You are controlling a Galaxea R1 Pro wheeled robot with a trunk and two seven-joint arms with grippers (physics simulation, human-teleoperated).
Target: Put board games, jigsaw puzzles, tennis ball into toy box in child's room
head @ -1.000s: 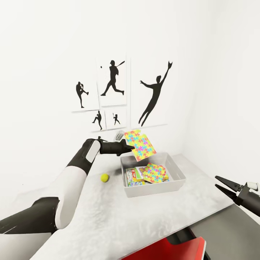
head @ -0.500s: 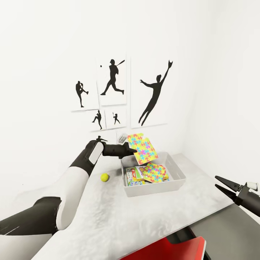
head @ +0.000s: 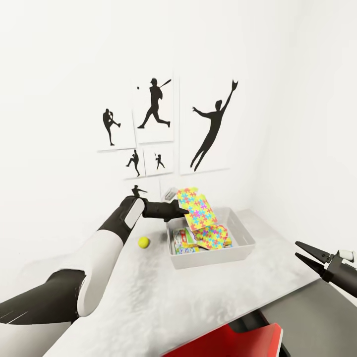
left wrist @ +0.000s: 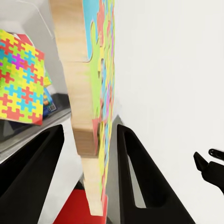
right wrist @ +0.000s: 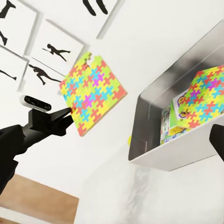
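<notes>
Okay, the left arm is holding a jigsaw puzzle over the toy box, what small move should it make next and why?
Probably lower it a little further, then let go. The left gripper pinches the tilted jigsaw puzzle by one edge, hanging over the back left of the toy box. Another puzzle and printed boxes already lie inside, so a low release should lay it on top.

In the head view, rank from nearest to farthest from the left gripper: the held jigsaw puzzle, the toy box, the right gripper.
1. Held jigsaw puzzle, clamped in the left gripper.
2. Toy box, just below and right of it.
3. Right gripper, far right, off the table edge.
</notes>
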